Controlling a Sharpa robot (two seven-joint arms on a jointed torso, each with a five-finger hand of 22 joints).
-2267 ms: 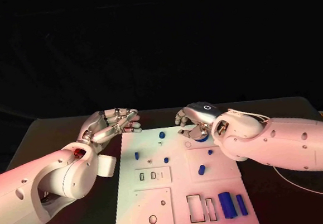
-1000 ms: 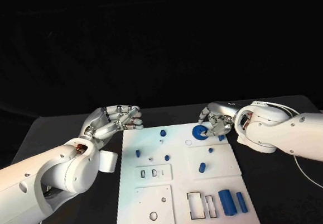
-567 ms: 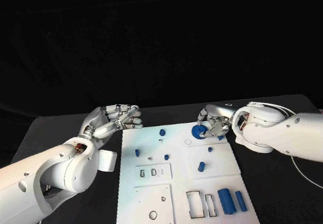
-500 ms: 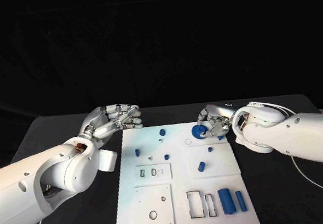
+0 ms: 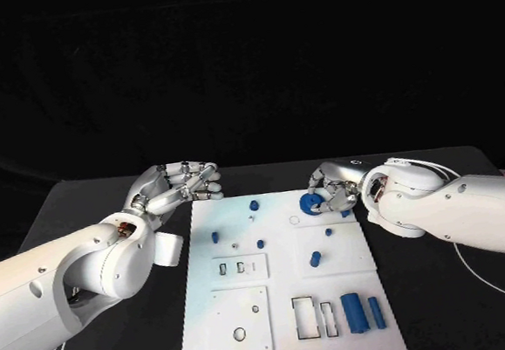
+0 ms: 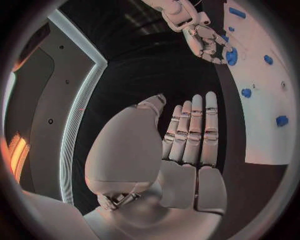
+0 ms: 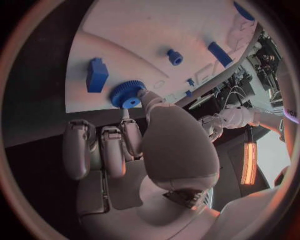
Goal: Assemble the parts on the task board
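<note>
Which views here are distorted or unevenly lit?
Both wrist views are fisheye: the task board edge bends in the left wrist view, and an orange glow sits at each circle's rim. The head view is undistorted, the board bright against a black backdrop.

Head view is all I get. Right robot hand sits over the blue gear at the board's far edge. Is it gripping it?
Observer: Yes. Right wrist view shows the right robot hand pinching the blue gear by its toothed rim, thumb against it.
Operator: Gear on the task board?
Observer: At the task board edge, beside a blue block; cannot tell if it touches down.
Operator: Left robot hand?
Observer: Left wrist view: left robot hand holds nothing, fingers straight, side by side.
</note>
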